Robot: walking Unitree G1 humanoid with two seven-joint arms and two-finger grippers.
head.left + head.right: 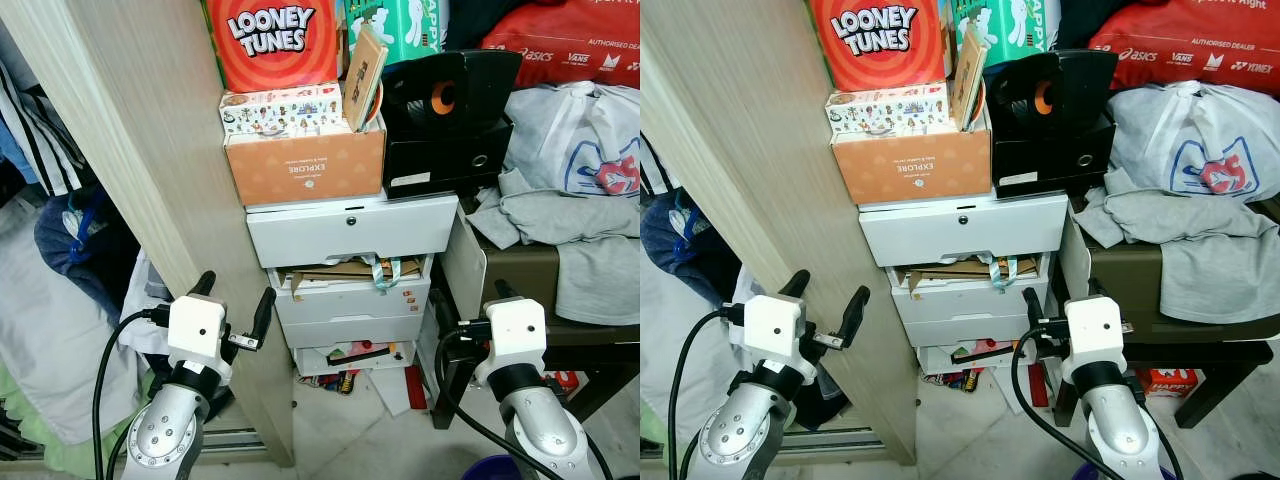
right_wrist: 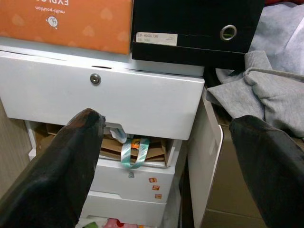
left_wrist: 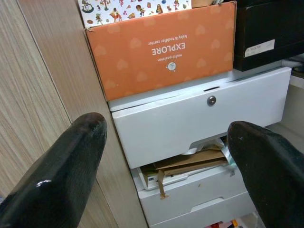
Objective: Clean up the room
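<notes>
A white drawer unit stands straight ahead, its top drawer slightly open. The drawer below it hangs ajar, stuffed with cardboard and a teal ribbon. Papers and booklets spill from the bottom drawer onto the floor. Grey clothes are heaped on a brown box on a dark table at the right. My left gripper is raised in front of the unit's left side, open and empty. My right gripper is open and empty too, held before the gap between the unit and the table.
An orange EXPLORE box, a Looney Tunes box and a black file box are stacked on the unit. A tall wooden panel stands close on the left, with clothes behind it. A red bag lies at the top right.
</notes>
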